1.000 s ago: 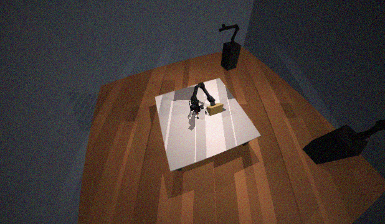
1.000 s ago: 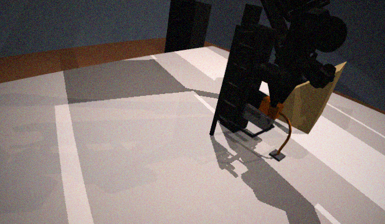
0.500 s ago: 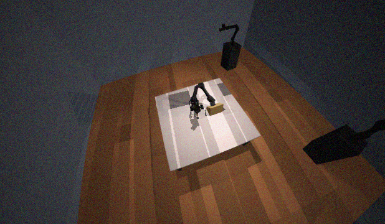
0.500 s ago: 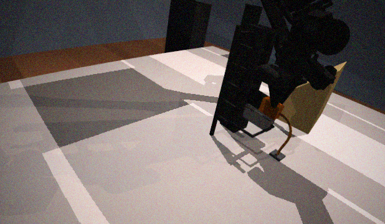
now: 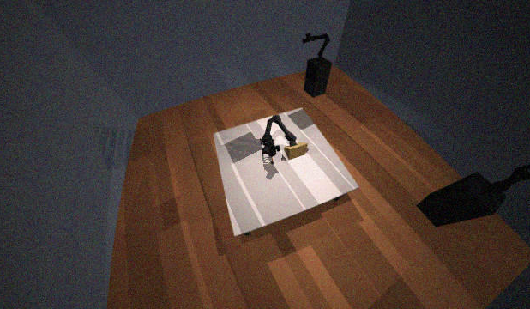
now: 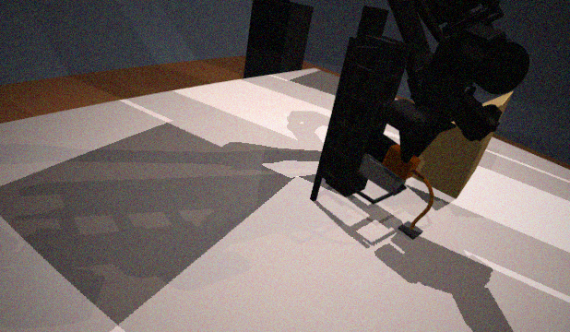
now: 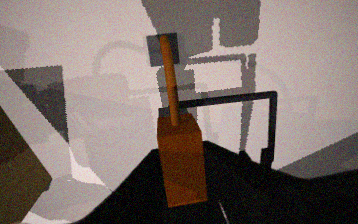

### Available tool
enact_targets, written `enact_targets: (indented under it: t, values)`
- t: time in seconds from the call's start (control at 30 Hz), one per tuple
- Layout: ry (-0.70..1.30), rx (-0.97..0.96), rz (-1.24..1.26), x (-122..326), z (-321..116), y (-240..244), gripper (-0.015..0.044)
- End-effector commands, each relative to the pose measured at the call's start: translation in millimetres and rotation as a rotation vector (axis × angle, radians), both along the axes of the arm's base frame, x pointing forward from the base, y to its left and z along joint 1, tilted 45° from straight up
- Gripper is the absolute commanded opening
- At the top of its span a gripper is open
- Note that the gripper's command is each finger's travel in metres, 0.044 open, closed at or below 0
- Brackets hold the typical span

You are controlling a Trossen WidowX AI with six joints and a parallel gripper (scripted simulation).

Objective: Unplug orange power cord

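Orange plug (image 7: 181,159) clamped between the jaws (nearly closed), cord (image 7: 169,80) trailing to table

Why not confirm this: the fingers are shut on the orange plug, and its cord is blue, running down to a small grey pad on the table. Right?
One thing is wrong: the cord is orange, like the plug, as the wrist view shows. The rest stands: the fingers grip the plug, and the cord runs to the small grey pad.

You see a matt black gripper (image 6: 407,152) closed on the plug (image 7: 181,160), smooth matt orange like plastic; beneath it the table (image 6: 220,258) looks flat, matt grey-white; beside it, a dull tan box (image 6: 456,161).
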State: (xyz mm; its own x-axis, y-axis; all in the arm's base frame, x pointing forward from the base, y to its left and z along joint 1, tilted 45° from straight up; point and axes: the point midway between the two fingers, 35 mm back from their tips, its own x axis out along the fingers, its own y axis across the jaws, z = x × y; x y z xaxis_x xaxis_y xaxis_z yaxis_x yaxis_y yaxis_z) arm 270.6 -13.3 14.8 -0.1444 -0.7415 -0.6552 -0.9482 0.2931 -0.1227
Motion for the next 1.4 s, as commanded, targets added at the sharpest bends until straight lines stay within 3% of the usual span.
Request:
enact_targets:
  t: [0.0,0.23,0.4,0.8,0.97,1.37]
  values:
    - [-0.04,0.076,0.01,13,-17,29,0.0]
    - [-0.04,0.076,0.011,16,-23,38,0.0]
    - [-0.038,0.072,0.013,11,-18,22,0.0131]
    - [-0.039,0.074,0.013,18,-27,37,0.044]
    - [-0.04,0.076,0.013,30,-49,69,0.044]
    - [-0.04,0.076,0.013,31,-50,71,0.044]
